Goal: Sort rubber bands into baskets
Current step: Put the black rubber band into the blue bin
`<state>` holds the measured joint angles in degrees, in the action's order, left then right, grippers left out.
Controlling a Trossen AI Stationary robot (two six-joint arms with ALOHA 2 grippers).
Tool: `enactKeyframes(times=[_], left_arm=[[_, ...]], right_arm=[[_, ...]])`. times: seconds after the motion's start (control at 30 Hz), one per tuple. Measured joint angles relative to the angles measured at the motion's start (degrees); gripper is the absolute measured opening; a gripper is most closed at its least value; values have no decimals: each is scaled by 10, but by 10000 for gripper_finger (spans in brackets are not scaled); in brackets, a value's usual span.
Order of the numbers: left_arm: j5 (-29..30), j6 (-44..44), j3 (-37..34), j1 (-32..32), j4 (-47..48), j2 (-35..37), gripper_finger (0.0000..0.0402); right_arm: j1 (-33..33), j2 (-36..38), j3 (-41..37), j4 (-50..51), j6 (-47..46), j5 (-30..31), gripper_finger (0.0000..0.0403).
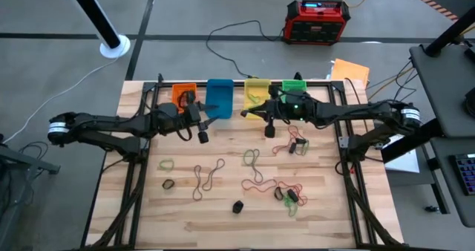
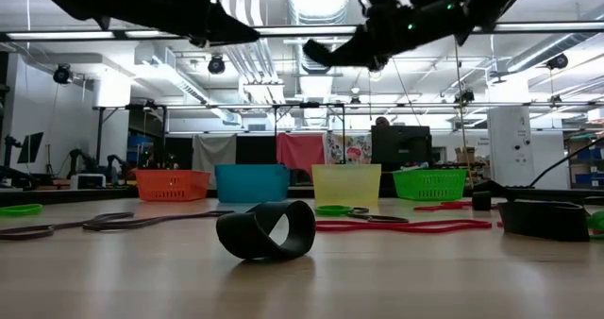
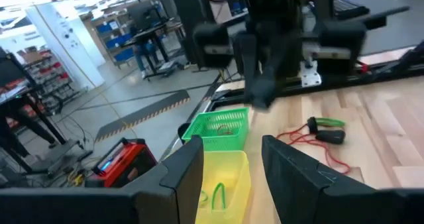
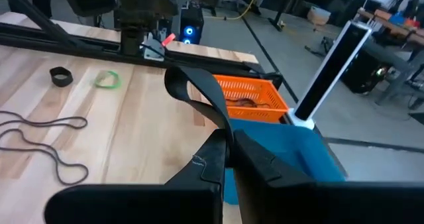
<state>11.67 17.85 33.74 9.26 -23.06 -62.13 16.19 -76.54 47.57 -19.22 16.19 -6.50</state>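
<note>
Right gripper (image 4: 225, 159), pinched on a black band (image 4: 199, 95), hovers near your blue basket (image 4: 291, 151); left gripper (image 3: 225, 174) gapes empty. Bands (image 1: 252, 160) look limp; pinch one strand.

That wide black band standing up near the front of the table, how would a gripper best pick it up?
The wide black band stands on edge as an open, curled loop. I would come straight down from above and pinch its top wall, one finger inside the loop, one outside, since nothing crowds it.

No lettering, label or number (on anything here) can be read.
</note>
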Motion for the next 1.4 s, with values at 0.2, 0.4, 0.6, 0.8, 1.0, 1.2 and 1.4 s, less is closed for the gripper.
enactKeyframes(times=[0.2,0.4,0.6,0.8,1.0,1.2,1.4], left_arm=[[-14,-3,4,18,-59,-65,141],[-56,-1,4,34,-87,-98,165],[-80,17,4,36,-119,-125,197],[-83,35,4,36,-180,-169,210],[-144,37,4,35,-231,-198,210],[-148,27,4,35,-269,-212,203],[-155,11,4,35,-273,-224,166]], right_arm=[[-3,-54,-1,-61,-27,0,12],[-3,-72,0,-110,-36,0,12],[-3,-80,0,-129,-62,0,12],[-5,-80,0,-128,-92,-12,12],[-5,-80,0,-124,-102,-13,12],[-7,-80,0,-102,-111,-16,12],[-10,-80,0,-80,-119,-16,12]])
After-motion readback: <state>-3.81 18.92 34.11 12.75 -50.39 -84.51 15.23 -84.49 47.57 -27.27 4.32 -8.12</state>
